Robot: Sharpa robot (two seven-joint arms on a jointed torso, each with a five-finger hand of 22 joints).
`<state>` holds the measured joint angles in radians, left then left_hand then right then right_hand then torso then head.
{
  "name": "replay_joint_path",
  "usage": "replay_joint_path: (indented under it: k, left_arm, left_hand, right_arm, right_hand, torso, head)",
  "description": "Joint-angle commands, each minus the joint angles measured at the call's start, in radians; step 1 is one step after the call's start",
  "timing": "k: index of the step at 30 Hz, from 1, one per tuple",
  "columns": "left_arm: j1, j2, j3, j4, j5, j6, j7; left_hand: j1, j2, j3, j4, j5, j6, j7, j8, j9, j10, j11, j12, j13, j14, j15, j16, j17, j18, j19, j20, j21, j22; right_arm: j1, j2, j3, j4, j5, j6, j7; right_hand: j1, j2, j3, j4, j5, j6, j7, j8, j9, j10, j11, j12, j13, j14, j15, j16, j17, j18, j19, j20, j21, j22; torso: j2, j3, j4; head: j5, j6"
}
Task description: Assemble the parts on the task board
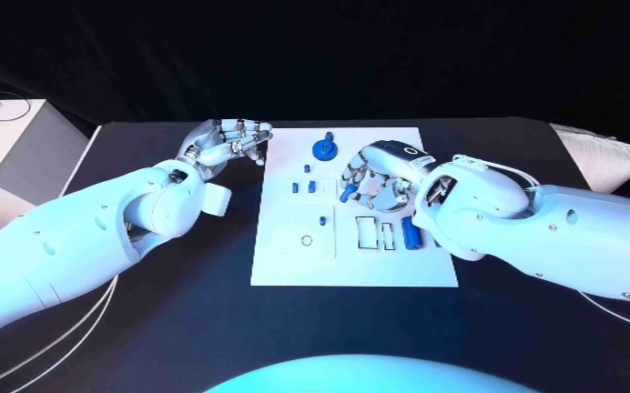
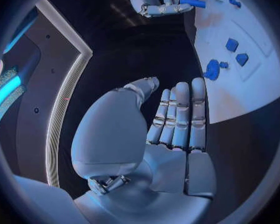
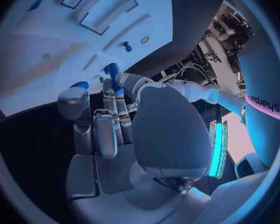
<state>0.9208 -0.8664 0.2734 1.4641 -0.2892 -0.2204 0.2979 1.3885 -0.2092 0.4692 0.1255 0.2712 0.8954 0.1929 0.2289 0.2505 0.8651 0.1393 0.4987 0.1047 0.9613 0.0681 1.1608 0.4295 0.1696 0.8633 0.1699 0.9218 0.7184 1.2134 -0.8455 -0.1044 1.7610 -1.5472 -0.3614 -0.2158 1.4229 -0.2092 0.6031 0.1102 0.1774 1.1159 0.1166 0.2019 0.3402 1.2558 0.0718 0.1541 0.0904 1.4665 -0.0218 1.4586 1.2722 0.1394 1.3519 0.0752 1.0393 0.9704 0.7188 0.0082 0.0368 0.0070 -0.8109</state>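
The white task board (image 1: 296, 261) lies in the middle of the black table. My right hand (image 1: 381, 175) hovers over the board's far half and grips a long blue part (image 1: 348, 193) in its fingers; the part (image 2: 191, 3) sticks out of that hand (image 2: 154, 0) in the left wrist view, and also shows as the blue part (image 3: 112, 69) at the fingers of my right hand (image 3: 115, 129). A round blue part (image 1: 324, 149) lies at the board's far edge. My left hand (image 1: 230, 143) is beside the board's far left corner, fingers straight and holding nothing, as the left hand (image 2: 174, 124) also shows.
Small blue parts (image 1: 305, 186) stand on the board's left middle, and another blue cylinder (image 1: 410, 232) lies by my right forearm. Rectangular slots (image 1: 366, 232) and a ring hole (image 1: 308, 240) mark the board's near half. A white box (image 1: 26, 143) sits off the table's left.
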Motion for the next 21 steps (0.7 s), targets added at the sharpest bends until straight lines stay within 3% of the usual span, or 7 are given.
replay_joint_path:
  k: [1, 9, 21]
  left_arm:
    - [0.000, 0.005, 0.001, 0.000, 0.008, 0.016, 0.006]
    - [-0.001, 0.011, 0.001, -0.002, 0.009, 0.019, 0.005]
    - [-0.001, 0.010, 0.001, -0.001, 0.009, 0.020, 0.003]
  left_hand:
    - [0.008, 0.002, -0.006, -0.001, -0.002, 0.005, 0.001, 0.004, 0.002, -0.007, 0.001, 0.005, -0.001, 0.001, 0.002, -0.007, -0.001, 0.015, 0.006, -0.002, -0.007, -0.001]
    - [0.008, 0.002, -0.006, -0.001, -0.002, 0.005, 0.001, 0.004, 0.002, -0.007, 0.001, 0.005, -0.001, 0.001, 0.002, -0.007, -0.001, 0.015, 0.006, -0.002, -0.007, -0.001]
    - [0.008, 0.002, -0.006, -0.001, -0.002, 0.005, 0.001, 0.004, 0.002, -0.007, 0.001, 0.005, -0.001, 0.001, 0.002, -0.007, -0.001, 0.015, 0.006, -0.002, -0.007, -0.001]
  right_arm:
    - [-0.010, 0.025, -0.004, 0.017, -0.039, -0.001, 0.021]
    - [-0.035, 0.088, -0.013, 0.022, -0.080, 0.000, 0.032]
    - [-0.070, 0.140, -0.024, -0.005, -0.123, 0.026, 0.028]
  right_hand:
    - [0.018, 0.023, 0.003, -0.003, 0.001, 0.006, 0.001, 0.010, 0.033, 0.029, -0.024, -0.001, 0.006, 0.047, -0.008, 0.004, -0.002, -0.017, -0.003, -0.004, 0.000, -0.002]
    - [0.018, 0.024, 0.005, -0.005, 0.001, 0.006, 0.002, 0.010, 0.034, 0.029, -0.024, -0.002, 0.007, 0.047, -0.008, 0.003, -0.005, -0.017, -0.004, -0.005, -0.003, -0.005]
    - [0.017, 0.024, 0.007, -0.009, 0.001, 0.004, 0.003, 0.011, 0.036, 0.030, -0.023, -0.004, 0.007, 0.046, -0.008, 0.003, -0.006, -0.017, -0.005, -0.005, -0.003, -0.005]
  torso:
    - [0.000, -0.0005, 0.0009]
    - [0.001, -0.0010, 0.0016]
    - [0.005, -0.0007, 0.0026]
  head:
    - [0.008, 0.000]
    - [0.014, 0.002]
    - [0.026, -0.009]
